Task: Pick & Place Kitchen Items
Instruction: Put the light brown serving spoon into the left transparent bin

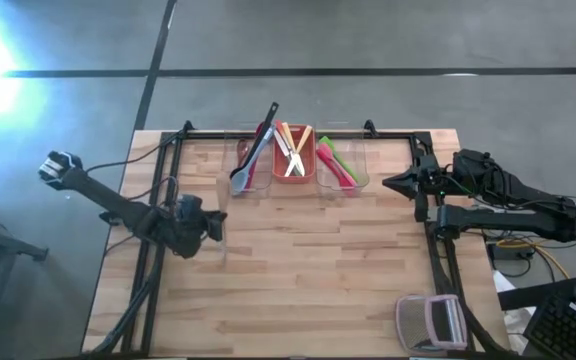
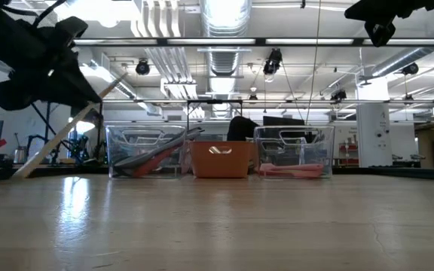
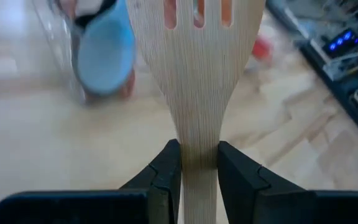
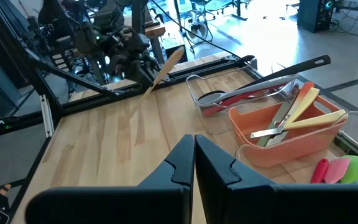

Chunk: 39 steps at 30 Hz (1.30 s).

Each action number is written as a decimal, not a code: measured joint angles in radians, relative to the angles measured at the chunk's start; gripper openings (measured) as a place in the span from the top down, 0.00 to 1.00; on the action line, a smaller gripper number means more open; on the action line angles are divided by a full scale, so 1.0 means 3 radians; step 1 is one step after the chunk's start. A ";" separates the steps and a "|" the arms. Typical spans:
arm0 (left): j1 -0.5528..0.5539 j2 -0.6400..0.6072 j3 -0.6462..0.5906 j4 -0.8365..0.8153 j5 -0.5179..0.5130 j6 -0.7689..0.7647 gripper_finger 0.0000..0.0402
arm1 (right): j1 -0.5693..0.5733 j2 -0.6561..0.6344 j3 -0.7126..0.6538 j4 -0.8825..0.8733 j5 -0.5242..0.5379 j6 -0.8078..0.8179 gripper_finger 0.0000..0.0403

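My left jaws are clenched on the neck of a pale slotted wooden spatula, its blade pointing out ahead of me. I hold it above the left part of the worktop, short of the row of bins at the far edge. In the low view it hangs tilted, and I cannot tell whether its lower end touches the surface.

My right jaws are closed on nothing, raised by the worktop's right edge, near the far right corner.

At the middle of the far edge stand three bins side by side: a clear bin with a grey spoon and a long black spoon or ladle sticking out, a red rectangular bin holding pale wooden and metal utensils, and another clear bin with pink and green spoons. A grey-and-pink boxy gadget sits at the near right corner.

The light plank surface between me and the bins is open. A dark metal frame runs along the left, far and right edges. Beyond is a workshop with bright ceiling lights.
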 joint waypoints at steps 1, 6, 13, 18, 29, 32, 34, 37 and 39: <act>0.0030 -0.0033 0.0000 0.0003 -0.0056 0.0066 0.79 | 0.0000 0.0001 0.0000 -0.0001 -0.0001 0.0000 0.98; 0.0195 -0.0172 0.0000 0.0039 -0.0248 0.0378 0.79 | 0.0000 0.0000 0.0000 0.0000 -0.0001 0.0000 0.98; 0.0490 -0.0327 0.0000 0.0513 -0.0535 0.1234 0.79 | 0.0000 0.0000 0.0000 0.0000 0.0000 0.0000 0.98; 0.0851 -0.0399 0.0000 0.1186 -0.0541 0.2231 0.79 | 0.0000 0.0001 0.0000 -0.0001 -0.0001 0.0000 0.98; 0.1747 -0.0419 0.0000 0.2406 0.0165 0.3696 0.79 | 0.0000 0.0000 0.0000 -0.0001 0.0000 0.0000 0.98; 0.2023 -0.0419 0.0000 0.2535 0.0439 0.3838 0.79 | 0.0000 0.0000 0.0001 0.0000 0.0000 0.0000 0.98; 0.2200 -0.0415 0.0001 0.2600 0.0652 0.3892 0.79 | 0.0000 0.0001 0.0001 -0.0001 -0.0001 0.0000 0.98; 0.2446 -0.0397 0.0001 0.2716 0.0930 0.3967 0.79 | 0.0000 0.0000 0.0000 -0.0001 -0.0001 0.0000 0.98; 0.2595 -0.0385 0.0001 0.2767 0.1070 0.4027 0.79 | 0.0000 0.0001 0.0001 -0.0001 0.0000 0.0000 0.98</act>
